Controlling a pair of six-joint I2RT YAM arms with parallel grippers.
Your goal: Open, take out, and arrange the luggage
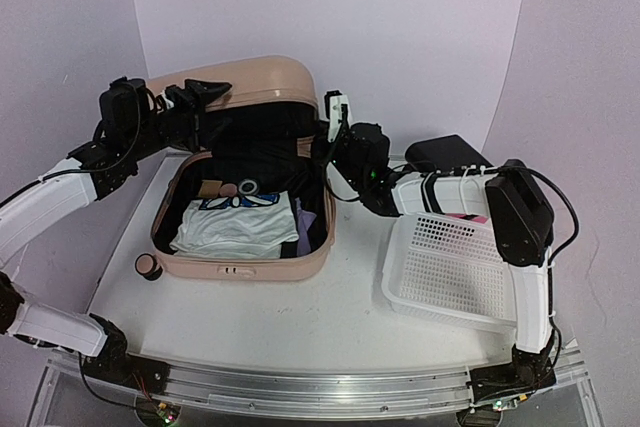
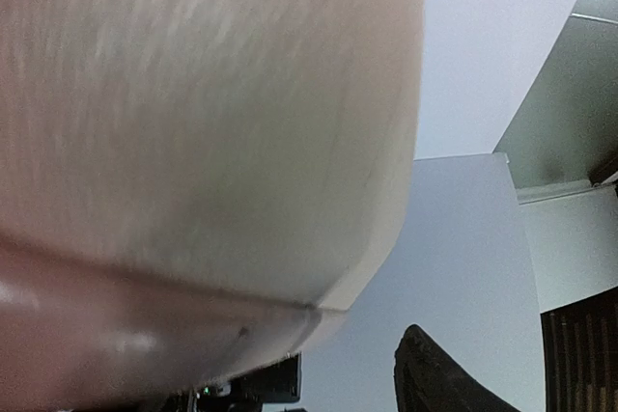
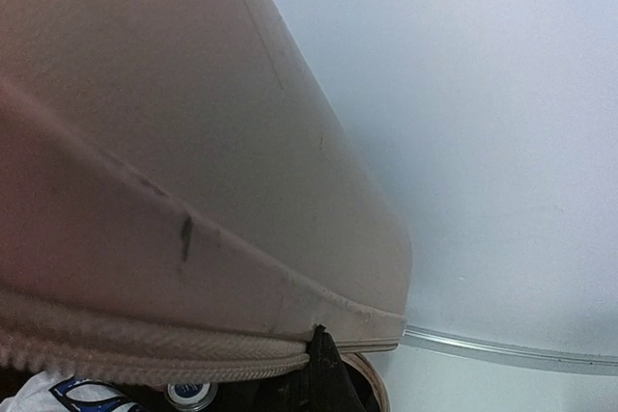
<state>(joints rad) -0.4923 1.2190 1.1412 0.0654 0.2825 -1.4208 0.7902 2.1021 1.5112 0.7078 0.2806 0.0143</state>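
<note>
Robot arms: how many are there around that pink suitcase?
2. The left arm reaches from the left to the raised lid of the luggage; the right arm bends over the white basket toward the lid's right side. No others seem hidden.

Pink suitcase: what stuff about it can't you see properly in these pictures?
- Top view: whatever lies under the white clothes in the luggage; the clothes cover it.
- Left wrist view: the blurred lid fills the left of the frame; whether the left gripper grips it is unclear.
- Right wrist view: the lid hides nearly all the contents; slivers show at the bottom edge.
</note>
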